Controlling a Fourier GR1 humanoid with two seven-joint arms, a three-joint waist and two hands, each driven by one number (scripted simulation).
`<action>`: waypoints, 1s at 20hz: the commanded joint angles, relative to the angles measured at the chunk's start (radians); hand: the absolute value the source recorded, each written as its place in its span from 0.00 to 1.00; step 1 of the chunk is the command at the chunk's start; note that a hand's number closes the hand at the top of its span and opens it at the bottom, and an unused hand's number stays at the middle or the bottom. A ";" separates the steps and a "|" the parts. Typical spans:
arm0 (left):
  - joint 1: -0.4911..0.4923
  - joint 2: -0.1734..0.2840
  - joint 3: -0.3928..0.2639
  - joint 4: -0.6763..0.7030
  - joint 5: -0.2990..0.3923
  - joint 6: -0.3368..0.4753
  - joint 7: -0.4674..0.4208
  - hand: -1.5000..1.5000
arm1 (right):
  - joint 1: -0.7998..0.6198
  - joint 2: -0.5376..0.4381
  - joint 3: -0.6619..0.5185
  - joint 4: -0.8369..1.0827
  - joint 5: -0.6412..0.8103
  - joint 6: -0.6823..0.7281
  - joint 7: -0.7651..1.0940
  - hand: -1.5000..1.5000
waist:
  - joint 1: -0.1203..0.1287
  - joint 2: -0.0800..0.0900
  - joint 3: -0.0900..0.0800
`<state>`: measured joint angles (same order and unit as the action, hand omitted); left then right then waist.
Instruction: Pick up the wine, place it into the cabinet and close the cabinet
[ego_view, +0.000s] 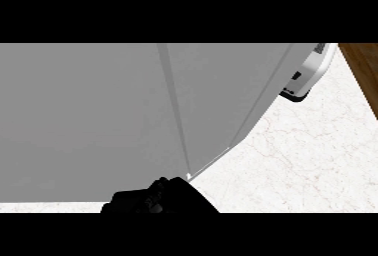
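Note:
A big grey cabinet fills the left and middle of the head view. Its door shows as a lighter grey panel that narrows to a lower corner near the bottom centre. One black hand, which I take for my right hand, rises from the lower edge and sits right at that corner of the door. The cabinet's inside is hidden by its grey panels, and no wine bottle shows anywhere. My left hand does not show.
White marble counter stretches to the right of the door. A white object with a black base stands at the back right, partly hidden behind the cabinet. A brown wooden strip runs along the top right corner.

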<state>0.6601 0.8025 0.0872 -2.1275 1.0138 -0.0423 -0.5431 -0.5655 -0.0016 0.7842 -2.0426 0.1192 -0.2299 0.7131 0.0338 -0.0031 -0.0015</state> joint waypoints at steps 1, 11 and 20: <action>0.033 -0.009 0.055 0.023 0.040 -0.074 0.025 0.00 | -0.214 0.002 -0.048 0.138 -0.032 -0.129 0.031 1.00 | 0.006 0.000 0.000; -0.016 -0.041 0.075 -0.037 0.008 -0.043 0.131 0.00 | -0.365 0.002 -0.306 0.569 -0.113 0.021 -0.242 1.00 | -0.012 0.009 0.002; -0.074 -0.090 0.001 -0.067 -0.053 -0.020 0.233 0.00 | -0.427 -0.046 -0.471 0.772 -0.139 0.128 -0.383 1.00 | -0.021 0.009 0.002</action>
<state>0.6226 0.7291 0.1327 -2.1689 0.9877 -0.0934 -0.3528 -0.9627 -0.0124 0.4047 -1.3927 -0.0221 -0.1297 0.4038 0.0211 -0.0067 -0.0045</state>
